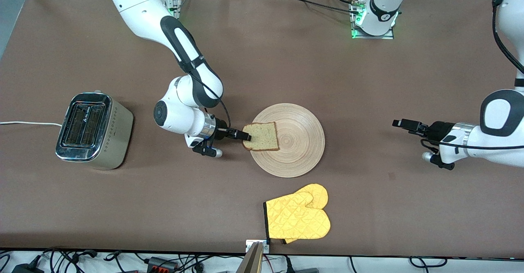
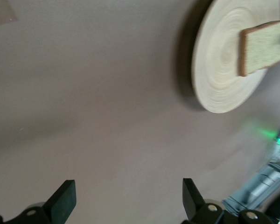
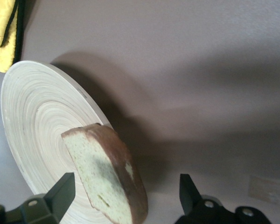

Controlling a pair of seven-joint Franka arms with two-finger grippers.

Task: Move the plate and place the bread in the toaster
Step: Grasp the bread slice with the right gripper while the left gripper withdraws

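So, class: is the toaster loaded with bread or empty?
Empty: both slots of the toaster show dark, and the bread lies on the plate.

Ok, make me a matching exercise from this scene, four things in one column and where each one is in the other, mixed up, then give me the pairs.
Things
1. bread
2. toaster
3. oven mitts
4. left gripper

Places
A. at the right arm's end of the table
B. on the plate, at its edge by the open right gripper
C. over bare table, open
D. nearer the front camera than the plate

Pairs: 1-B, 2-A, 3-D, 4-C
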